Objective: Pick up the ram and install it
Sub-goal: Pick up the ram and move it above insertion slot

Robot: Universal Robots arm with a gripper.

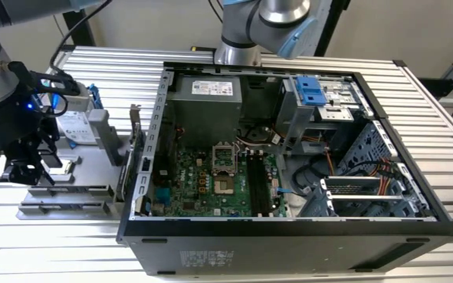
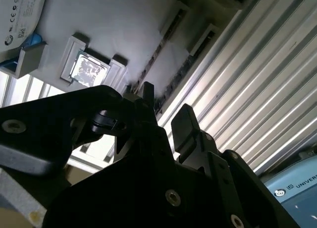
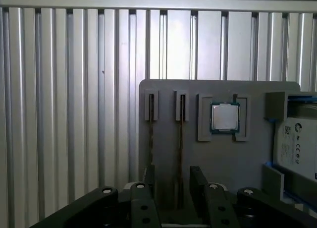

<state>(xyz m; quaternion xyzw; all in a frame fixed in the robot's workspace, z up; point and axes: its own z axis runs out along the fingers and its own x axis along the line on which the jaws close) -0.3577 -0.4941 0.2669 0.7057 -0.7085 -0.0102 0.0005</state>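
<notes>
Ribbed tabletop (image 3: 74,89), grey tray (image 3: 223,158): claw (image 3: 173,178) hovers spread above the ram (image 3: 181,139), upright in its tray slot, so pick step, ungripped; closing likely needs it square on the stick's flat faces.

Ram (image 3: 181,148) crowded by neighbouring stick (image 3: 151,139); gap between seems tight; ribbed table (image 3: 74,114) alongside open.
</notes>
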